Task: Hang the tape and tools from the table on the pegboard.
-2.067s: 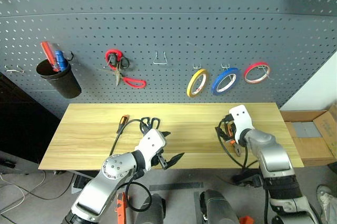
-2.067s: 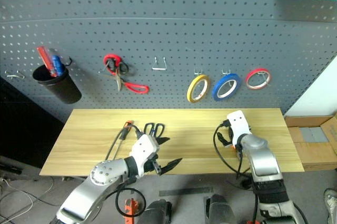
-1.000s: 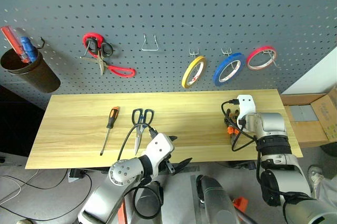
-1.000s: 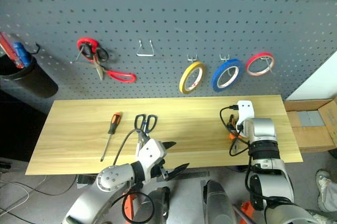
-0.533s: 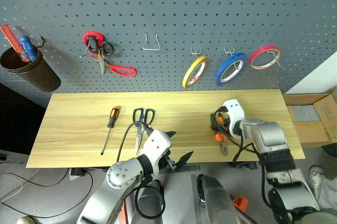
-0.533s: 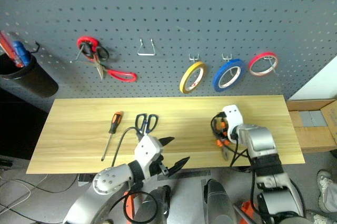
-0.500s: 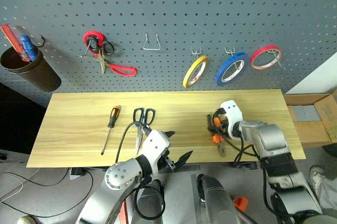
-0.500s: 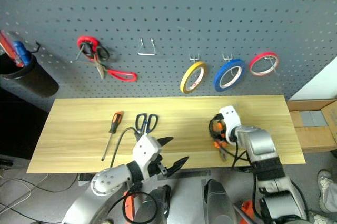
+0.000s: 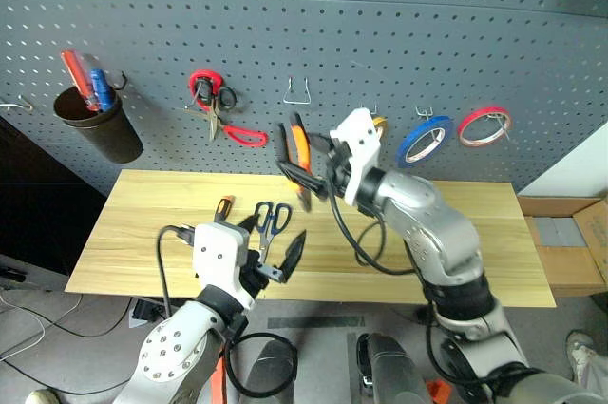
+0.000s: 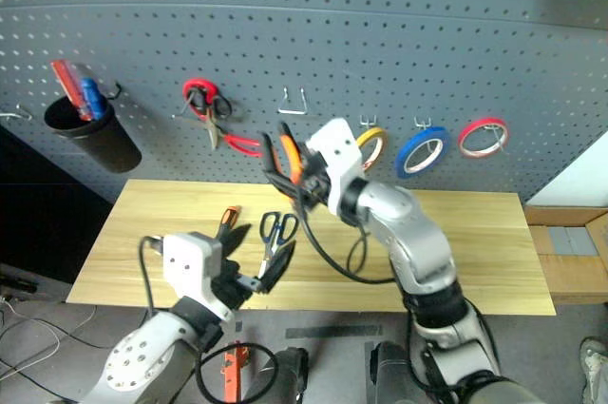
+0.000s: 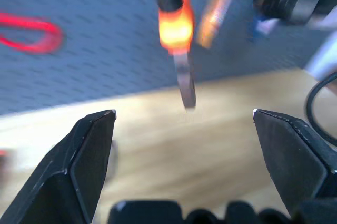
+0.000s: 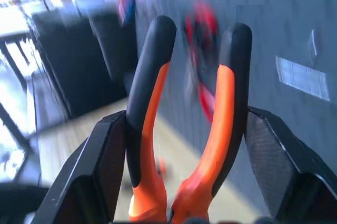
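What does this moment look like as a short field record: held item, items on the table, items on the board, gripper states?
held: pliers, gripped at the handles by the right gripper, raised in front of the pegboard
left gripper: open, empty, above the table's near edge
on table: blue-handled scissors, screwdriver
on pegboard: yellow tape, blue ring, red ring, red scissors, black cup
free hook: between red scissors and yellow tape

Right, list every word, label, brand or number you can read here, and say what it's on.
None can be read.
pliers: no print shows on the handles.
tape on the pegboard: no lettering can be made out.
black cup: no label in sight.
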### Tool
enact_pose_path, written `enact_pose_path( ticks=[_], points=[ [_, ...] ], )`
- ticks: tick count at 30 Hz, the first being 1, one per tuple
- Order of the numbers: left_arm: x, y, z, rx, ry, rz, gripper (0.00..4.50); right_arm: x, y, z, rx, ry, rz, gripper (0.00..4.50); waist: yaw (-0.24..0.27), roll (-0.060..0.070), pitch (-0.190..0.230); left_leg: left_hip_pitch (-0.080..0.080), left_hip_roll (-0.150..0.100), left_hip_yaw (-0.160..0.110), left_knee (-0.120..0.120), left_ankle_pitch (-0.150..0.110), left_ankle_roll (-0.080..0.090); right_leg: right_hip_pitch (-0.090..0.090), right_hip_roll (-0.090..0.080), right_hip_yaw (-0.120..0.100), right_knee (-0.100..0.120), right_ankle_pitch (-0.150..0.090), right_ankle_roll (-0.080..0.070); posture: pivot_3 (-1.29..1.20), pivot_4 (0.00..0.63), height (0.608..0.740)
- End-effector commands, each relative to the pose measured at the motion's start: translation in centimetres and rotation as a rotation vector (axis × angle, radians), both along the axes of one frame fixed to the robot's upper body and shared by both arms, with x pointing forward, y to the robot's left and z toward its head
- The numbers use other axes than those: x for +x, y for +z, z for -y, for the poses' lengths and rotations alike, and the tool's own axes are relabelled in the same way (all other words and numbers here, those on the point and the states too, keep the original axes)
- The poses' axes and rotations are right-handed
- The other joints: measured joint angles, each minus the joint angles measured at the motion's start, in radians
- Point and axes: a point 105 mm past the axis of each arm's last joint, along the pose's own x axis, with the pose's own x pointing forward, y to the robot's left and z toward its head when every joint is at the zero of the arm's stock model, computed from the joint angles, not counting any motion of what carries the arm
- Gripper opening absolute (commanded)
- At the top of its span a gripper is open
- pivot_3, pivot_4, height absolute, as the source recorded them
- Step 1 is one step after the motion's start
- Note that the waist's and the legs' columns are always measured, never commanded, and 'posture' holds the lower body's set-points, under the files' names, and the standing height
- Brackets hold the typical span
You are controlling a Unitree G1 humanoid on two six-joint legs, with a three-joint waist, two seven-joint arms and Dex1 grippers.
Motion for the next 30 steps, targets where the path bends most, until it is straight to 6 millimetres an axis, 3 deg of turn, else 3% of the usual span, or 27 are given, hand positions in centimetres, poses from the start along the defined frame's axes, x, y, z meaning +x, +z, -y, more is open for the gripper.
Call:
enact_pose_path(
  ticks=[1,6,10,15,21,30],
  points=[
    [1.0,3.6,-0.9,0.019,0.098,0.166,4.50,0.7,6.1,0.3,0.158,-0.050,0.181,2.83,0.014,0.000,-0.014,0.001,0.000,0.000,0.000,0.000,0.000,0.000,0.000,0.000,0.000,0.000,0.000,0.17,0.101,0.740],
    [4.2,4.5,-1.4,0.036,0.142,0.223,4.50,2.0,11.0,0.2,0.242,-0.138,0.399,2.83,0.021,-0.003,-0.041,0.004,0.000,-0.001,-0.001,0.002,-0.003,0.004,0.001,-0.002,0.000,0.001,-0.001,0.18,0.094,0.740],
    [6.3,4.1,-1.0,0.028,0.118,0.221,4.50,3.6,12.6,0.0,0.248,-0.220,0.510,2.83,0.017,-0.004,-0.045,0.007,0.000,-0.001,-0.001,0.002,-0.003,0.006,0.001,-0.002,0.001,0.001,-0.001,0.18,0.102,0.740],
    [8.2,1.5,-0.2,0.032,0.058,0.120,4.50,5.7,12.6,0.6,0.243,-0.310,0.538,2.83,0.015,-0.004,-0.045,0.007,0.000,0.000,-0.001,0.002,-0.003,0.006,0.001,0.000,0.001,0.001,-0.002,0.17,0.130,0.740],
    [9.4,-0.2,0.9,-0.004,0.011,0.068,4.50,7.7,11.7,2.0,0.214,-0.402,0.545,2.83,0.013,-0.002,-0.040,0.006,0.000,0.000,-0.001,0.002,-0.002,0.005,0.001,0.000,0.001,0.001,-0.002,0.17,0.196,0.740],
    [10.8,0.5,0.6,0.002,0.014,0.079,4.50,8.9,8.7,2.5,0.194,-0.445,0.460,2.83,0.010,0.003,-0.022,0.008,0.000,-0.001,0.000,0.000,0.002,0.008,0.001,0.000,0.003,0.001,-0.002,0.15,0.256,0.740]
  ],
)
